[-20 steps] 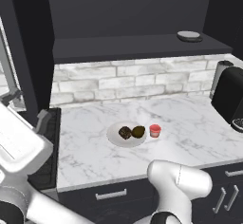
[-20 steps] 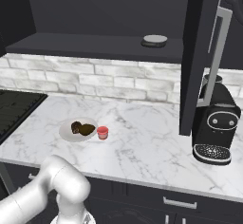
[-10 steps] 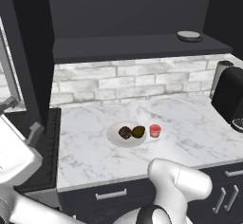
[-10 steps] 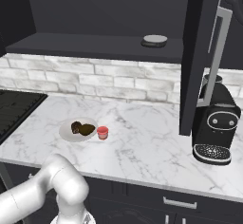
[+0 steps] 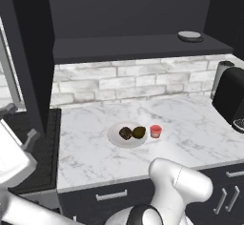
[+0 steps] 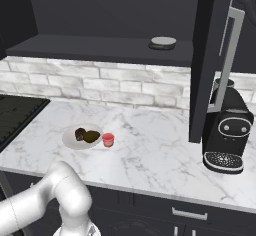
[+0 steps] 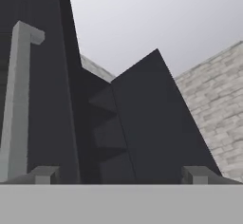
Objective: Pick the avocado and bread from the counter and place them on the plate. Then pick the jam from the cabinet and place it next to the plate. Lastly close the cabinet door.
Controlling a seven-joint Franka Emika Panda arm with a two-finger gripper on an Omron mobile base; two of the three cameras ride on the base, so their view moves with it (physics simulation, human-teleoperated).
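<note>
With avocado (image 5: 139, 132) and bread (image 5: 126, 133) on the plate (image 5: 116, 138) and jam (image 5: 155, 131) beside it, the spread, empty gripper (image 7: 118, 174) should push the open cabinet door (image 7: 47, 95) flat near its handle (image 7: 18, 99).

The white arm rises from the lower right of the left base view, where a rounded white link sits low in front, and bends across the bottom toward the left side. At the far left of that view the white hand is raised, and the gripper (image 5: 21, 124) points up and to the right, with its two grey fingers (image 5: 31, 136) spread apart. In the hand view the two finger tips (image 7: 45, 174) stand wide apart, and nothing is between them.
</note>
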